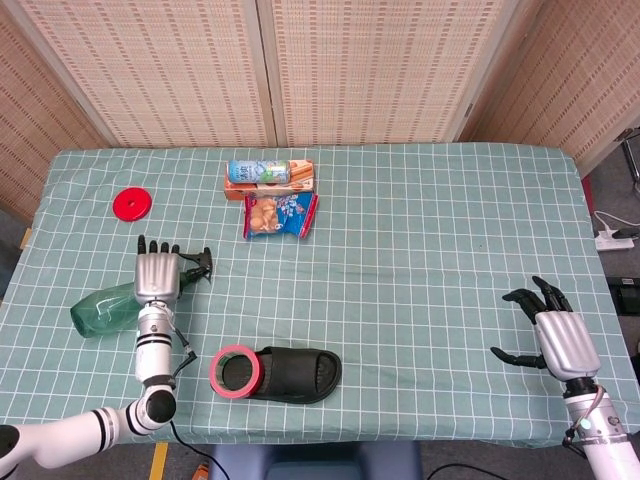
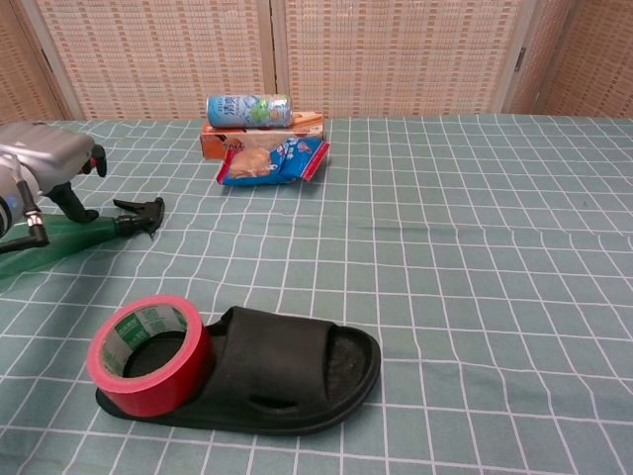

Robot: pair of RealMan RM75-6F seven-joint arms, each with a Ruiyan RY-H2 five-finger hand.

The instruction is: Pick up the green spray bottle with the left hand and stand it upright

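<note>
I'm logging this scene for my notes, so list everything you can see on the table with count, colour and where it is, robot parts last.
spray bottle: one, green with black nozzle, lying on its side at the left edge
disc: one, red, far left of the table
tape roll: one, red, near edge, touching the slipper's left end
slipper: one, black, near edge, right of the tape roll
can: one, light blue, lying on the box at the far side
box: one, orange, under the can
snack bag: one, blue and red, in front of the box
tablecloth: one, green with white grid
left hand: one, silver with black fingers, over the bottle's neck
right hand: one, same colours, fingers spread, near right edge
</note>
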